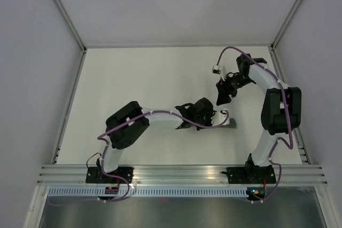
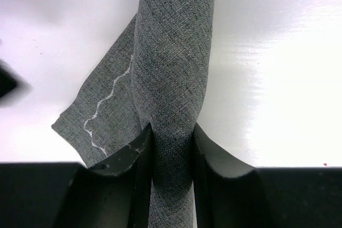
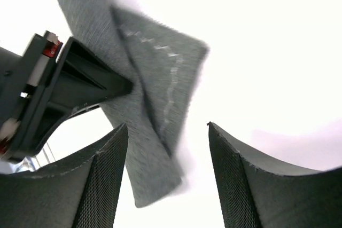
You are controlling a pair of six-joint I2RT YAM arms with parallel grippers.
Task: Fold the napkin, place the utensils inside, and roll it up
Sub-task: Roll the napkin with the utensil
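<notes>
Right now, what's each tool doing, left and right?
Left tool: closed on the rolled dark grey fabric napkin.
Right tool: open, holding nothing.

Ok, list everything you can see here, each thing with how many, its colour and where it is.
napkin: one, dark grey, rolled with a hemmed flap sticking out, on the table right of centre
table: one, white, under everything
walls: three, pale grey, left, back and right of the table
rail: one, silver, along the near edge
cables: purple, one along each arm
left arm: one, white and black, jaws shut on the napkin
right arm: one, white and black, right side, jaws open, holding nothing
</notes>
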